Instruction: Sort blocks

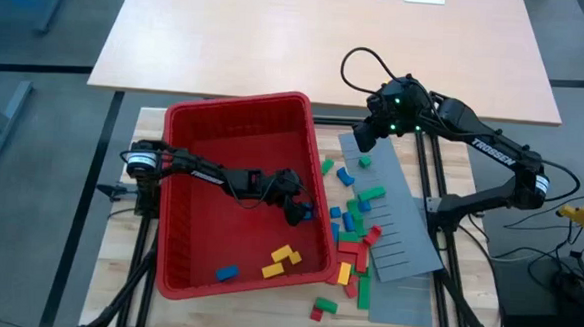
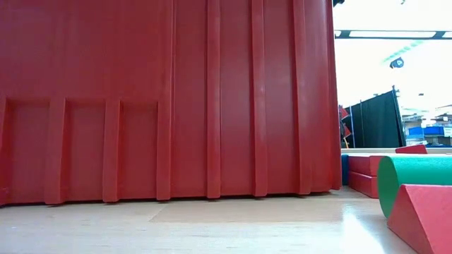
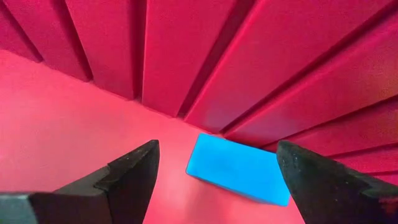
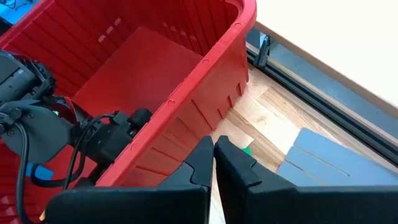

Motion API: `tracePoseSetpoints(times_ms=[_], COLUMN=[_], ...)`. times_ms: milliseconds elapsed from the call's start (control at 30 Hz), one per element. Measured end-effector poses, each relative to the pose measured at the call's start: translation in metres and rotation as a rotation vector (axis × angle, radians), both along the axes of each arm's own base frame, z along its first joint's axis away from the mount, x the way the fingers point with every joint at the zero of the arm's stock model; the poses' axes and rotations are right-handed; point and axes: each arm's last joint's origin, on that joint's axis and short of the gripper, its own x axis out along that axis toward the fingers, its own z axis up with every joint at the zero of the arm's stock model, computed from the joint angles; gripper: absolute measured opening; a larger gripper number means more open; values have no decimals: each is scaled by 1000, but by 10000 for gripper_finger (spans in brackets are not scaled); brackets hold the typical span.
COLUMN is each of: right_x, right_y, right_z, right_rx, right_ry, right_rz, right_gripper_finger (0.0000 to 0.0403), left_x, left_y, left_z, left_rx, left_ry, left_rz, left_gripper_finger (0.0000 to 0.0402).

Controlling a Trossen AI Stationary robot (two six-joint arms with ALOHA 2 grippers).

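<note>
Early going: a few blocks [image 1: 283, 260] lie in the bin [image 1: 188, 138], most still scattered at its 3 o'clock, left gripper [image 3: 214, 171] wide over a blue block [image 3: 239, 168], right gripper [image 4: 214, 163] closed, empty.

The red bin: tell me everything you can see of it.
The red bin is a large open-topped rectangular tub of glossy red plastic with vertical ribs on its walls. It stands upright on the wooden table, turned slightly askew. On its floor lie yellow blocks and a blue block. The left gripper is inside it near the right wall, open over another blue block. More blocks lie outside along its right side.
</note>
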Motion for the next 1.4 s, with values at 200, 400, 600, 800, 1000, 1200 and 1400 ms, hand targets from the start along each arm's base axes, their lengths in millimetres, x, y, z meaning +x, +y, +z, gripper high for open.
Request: tracePoseSetpoints(times_ms=[200, 400, 600, 800, 1000, 1200, 1400], right_x=[0, 0, 0, 1, 1, 2, 2], right_y=[0, 0, 0, 0, -1, -1, -1], right_z=[0, 0, 0, 1, 1, 2, 2], right_rx=[0, 0, 0, 1, -2, -7, -7], right_ry=[0, 0, -1, -11, -19, -31, -30], right_rz=[0, -1, -1, -7, -8, -9, -9], right_gripper_finger=[0, 0, 0, 0, 0, 0, 0], left_x=[0, 0, -1, -5, -5, -2, -7], left_y=[0, 0, 0, 0, 0, -1, -3], left_z=[0, 0, -1, -5, -10, -31, -36], left_rx=[3, 10, 7, 6, 5, -47, -59], left_ry=[2, 5, 17, 71, 95, 153, 226], left_rz=[-4, -11, -13, -10, -9, -4, 5], left_gripper_finger=[310, 310, 310, 310, 310, 310, 309])
